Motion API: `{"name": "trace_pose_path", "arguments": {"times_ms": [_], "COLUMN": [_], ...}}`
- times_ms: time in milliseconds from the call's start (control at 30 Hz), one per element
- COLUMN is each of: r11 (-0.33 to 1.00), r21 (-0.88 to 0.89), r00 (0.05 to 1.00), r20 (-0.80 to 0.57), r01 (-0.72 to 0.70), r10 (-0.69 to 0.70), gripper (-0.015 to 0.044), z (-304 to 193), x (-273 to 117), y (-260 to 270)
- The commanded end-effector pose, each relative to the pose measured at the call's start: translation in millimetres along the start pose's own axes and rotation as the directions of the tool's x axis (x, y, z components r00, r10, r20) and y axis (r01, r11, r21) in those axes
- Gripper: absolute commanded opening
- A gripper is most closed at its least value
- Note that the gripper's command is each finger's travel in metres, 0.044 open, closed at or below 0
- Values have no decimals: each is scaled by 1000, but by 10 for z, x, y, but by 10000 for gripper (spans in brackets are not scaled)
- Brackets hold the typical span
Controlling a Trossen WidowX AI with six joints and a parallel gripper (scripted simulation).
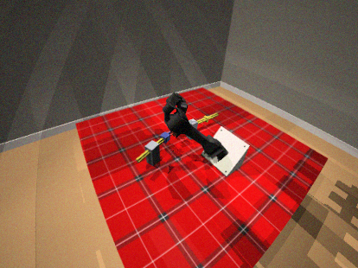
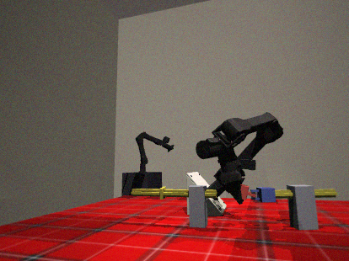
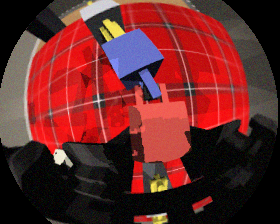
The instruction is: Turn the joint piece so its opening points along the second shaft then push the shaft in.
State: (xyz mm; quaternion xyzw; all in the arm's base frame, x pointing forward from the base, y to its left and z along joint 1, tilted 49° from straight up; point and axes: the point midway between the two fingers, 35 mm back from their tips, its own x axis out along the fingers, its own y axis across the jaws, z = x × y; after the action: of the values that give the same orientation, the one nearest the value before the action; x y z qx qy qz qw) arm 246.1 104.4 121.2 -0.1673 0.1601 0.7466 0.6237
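The red joint piece (image 2: 244,191) (image 3: 165,131), at five o'clock from the blue hinge block (image 1: 165,137) (image 2: 266,194) (image 3: 131,50) in the wrist view, is clamped by half-open jaws, presumably for aiming its opening.

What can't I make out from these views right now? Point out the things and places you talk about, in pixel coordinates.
- Opening of the red joint piece (image 2: 244,191) (image 3: 165,131): faces away in the wrist view; mostly behind the gripper (image 2: 242,200) in the exterior.
- Red piece, top view: hidden by the arm.
- Hinge pins: too small, blurred in every view.
- Fingertips, wrist view: dark, edges merging.

Red tartan mat (image 1: 182,236) (image 2: 139,238) (image 3: 65,110) on wooden floor (image 1: 52,188).
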Motion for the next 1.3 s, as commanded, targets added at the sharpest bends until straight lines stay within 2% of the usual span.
{"name": "trace_pose_path", "arguments": {"times_ms": [0,233,400,500,867,1267], "r11": [1000,1000,1000,1000,1000,1000], "r21": [0,0,0,0,0,0], "r00": [1000,1000,1000,1000,1000,1000], "r20": [0,0,0,0,0,0], "r01": [0,0,0,0,0,0], "r10": [0,0,0,0,0,0], "gripper": [0,0,131,147,436,440], "z": [0,0,0,0,0,0], "x": [0,0,0,0,0,0], "y": [0,0,0,0,0,0]}}
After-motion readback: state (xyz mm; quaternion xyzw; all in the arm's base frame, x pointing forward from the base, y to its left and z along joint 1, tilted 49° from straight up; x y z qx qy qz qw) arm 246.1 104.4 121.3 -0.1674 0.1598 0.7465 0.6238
